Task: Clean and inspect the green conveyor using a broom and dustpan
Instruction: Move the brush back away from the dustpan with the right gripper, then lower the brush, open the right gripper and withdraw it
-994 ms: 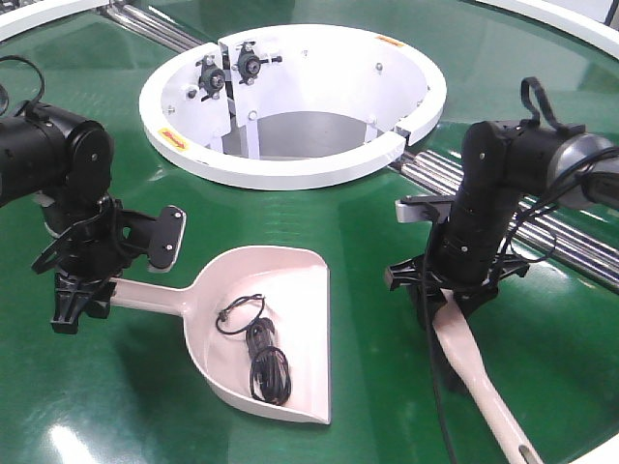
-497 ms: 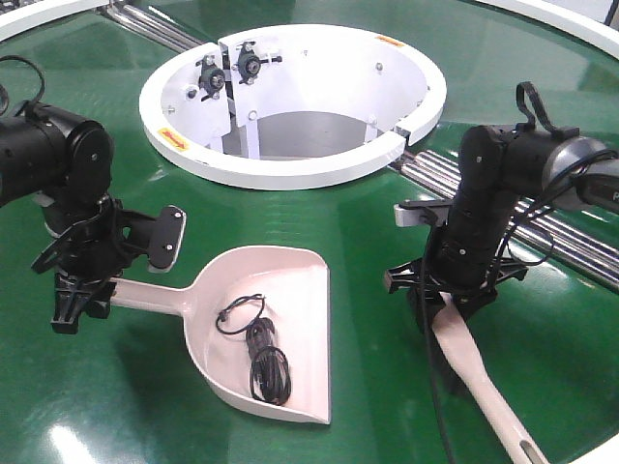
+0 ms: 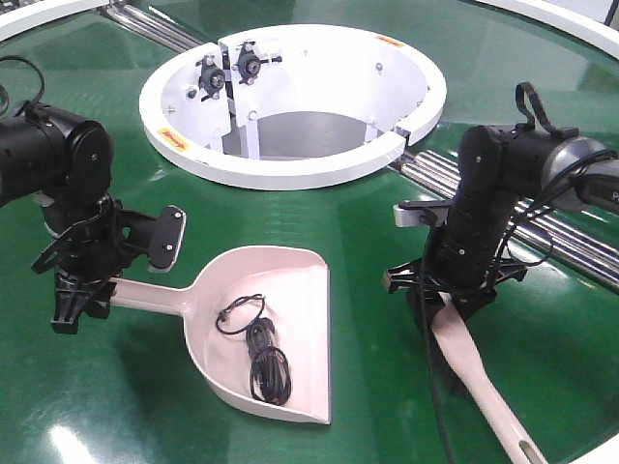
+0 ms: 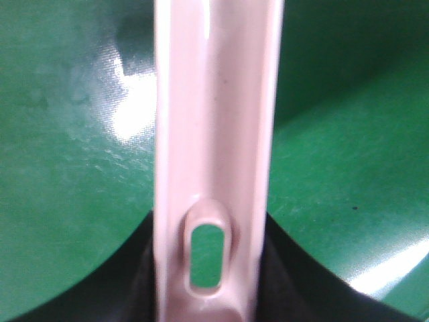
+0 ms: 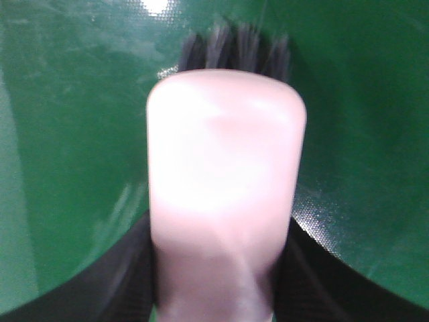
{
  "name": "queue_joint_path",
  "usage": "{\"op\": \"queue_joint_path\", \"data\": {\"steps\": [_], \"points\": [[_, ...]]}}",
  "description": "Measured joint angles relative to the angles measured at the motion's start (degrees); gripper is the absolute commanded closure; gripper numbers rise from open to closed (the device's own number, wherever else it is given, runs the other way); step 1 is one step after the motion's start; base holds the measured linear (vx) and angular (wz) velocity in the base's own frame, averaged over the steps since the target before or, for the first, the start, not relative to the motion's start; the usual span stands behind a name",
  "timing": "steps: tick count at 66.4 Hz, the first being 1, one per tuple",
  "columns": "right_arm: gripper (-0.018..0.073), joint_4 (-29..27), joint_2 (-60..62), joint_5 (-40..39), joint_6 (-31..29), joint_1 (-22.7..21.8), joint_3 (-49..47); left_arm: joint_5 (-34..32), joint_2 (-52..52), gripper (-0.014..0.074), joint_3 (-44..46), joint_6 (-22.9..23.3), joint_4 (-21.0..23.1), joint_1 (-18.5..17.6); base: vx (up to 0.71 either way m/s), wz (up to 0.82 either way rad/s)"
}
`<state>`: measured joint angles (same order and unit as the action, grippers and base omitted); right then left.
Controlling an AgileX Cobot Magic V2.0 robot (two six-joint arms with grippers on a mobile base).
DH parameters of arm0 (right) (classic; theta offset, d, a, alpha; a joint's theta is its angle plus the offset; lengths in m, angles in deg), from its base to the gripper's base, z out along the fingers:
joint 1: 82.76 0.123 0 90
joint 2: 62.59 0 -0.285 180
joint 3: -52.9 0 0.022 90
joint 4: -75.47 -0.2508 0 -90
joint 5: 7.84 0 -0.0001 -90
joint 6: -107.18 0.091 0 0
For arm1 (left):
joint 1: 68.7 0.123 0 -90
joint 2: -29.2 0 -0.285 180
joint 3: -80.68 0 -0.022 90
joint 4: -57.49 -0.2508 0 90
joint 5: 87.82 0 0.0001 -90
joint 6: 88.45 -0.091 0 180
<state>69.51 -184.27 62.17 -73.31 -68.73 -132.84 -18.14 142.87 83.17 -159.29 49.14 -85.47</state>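
The dustpan [image 3: 290, 290] is set flat on the green conveyor [image 3: 368, 232], which serves as the desk. Its straight handle is pinched near the slotted end by the left tool [image 3: 82, 298]. A coiled black cable [image 3: 263, 356] is seen inside it. The broom [image 3: 482, 379] is clamped at its head by the right tool [image 3: 450, 302], with the bristles down on the belt. Its long axis is run from the tool toward the near right edge. The dustpan's wide mouth is turned toward the broom, which lies to its right and apart from it. A leftward sweep by the right arm, the nearer of the 2, is judged to be the likely move.
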Motion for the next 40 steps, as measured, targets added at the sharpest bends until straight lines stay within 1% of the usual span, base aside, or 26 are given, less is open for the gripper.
{"op": "queue_joint_path", "data": {"steps": [9,17,25,33,40], "points": [[0.0058,0.2,-0.3,-0.2,0.1,0.0,0.0,0.0,0.0,0.0619,0.0,0.0,0.0,0.0,0.00,0.00],[-0.0040,0.2,-0.5,-0.4,0.2,0.0,0.0,0.0,0.0,0.0619,0.0,0.0,0.0,0.0,0.00,0.00],[-0.0076,0.2,-0.5,-0.5,0.5,0.0,0.0,0.0,0.0,0.0619,0.0,0.0,0.0,0.0,0.00,0.00],[-0.0073,0.2,0.5,-0.6,0.5,0.0,0.0,0.0,0.0,0.0619,0.0,0.0,0.0,0.0,0.00,0.00],[-0.0069,0.7,3.3,-2.8,0.5,0.0,0.0,0.0,0.0,0.0619,0.0,0.0,0.0,0.0,0.00,0.00]]}}
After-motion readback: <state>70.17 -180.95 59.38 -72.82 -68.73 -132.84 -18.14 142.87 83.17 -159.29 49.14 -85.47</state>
